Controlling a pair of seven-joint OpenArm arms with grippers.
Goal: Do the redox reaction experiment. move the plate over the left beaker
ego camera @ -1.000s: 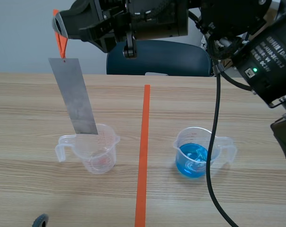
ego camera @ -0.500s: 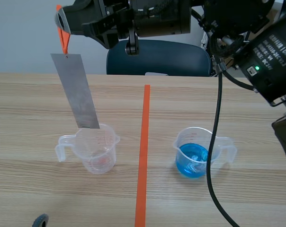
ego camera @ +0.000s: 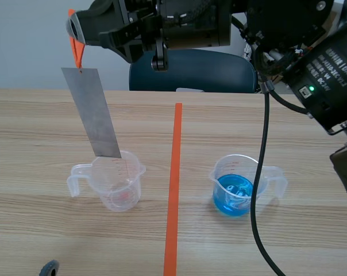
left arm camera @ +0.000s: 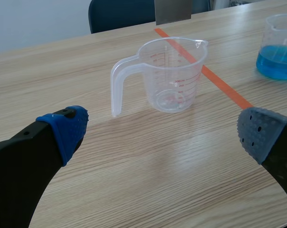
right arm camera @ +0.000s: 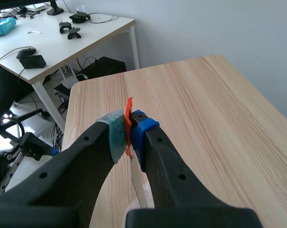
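A grey metal plate (ego camera: 95,112) hangs tilted from an orange tab (ego camera: 75,49). My right gripper (ego camera: 76,34), raised across the top of the scene view, is shut on that tab (right arm camera: 129,118). The plate's lower edge sits just above the back rim of the empty clear left beaker (ego camera: 117,183). In the left wrist view my left gripper (left arm camera: 162,137) is open and low near the table's front edge. The same beaker (left arm camera: 169,73) stands ahead of it, with the plate's end (left arm camera: 172,10) behind.
A second beaker (ego camera: 236,187) holding blue liquid stands right of the orange tape line (ego camera: 173,190). The right arm's cable (ego camera: 259,172) hangs down in front of it. A dark blue chair (ego camera: 191,69) stands behind the table.
The plate has risen a little and shifted slightly right, so its lower edge now sits at the left beaker's rim. The left gripper has not moved.
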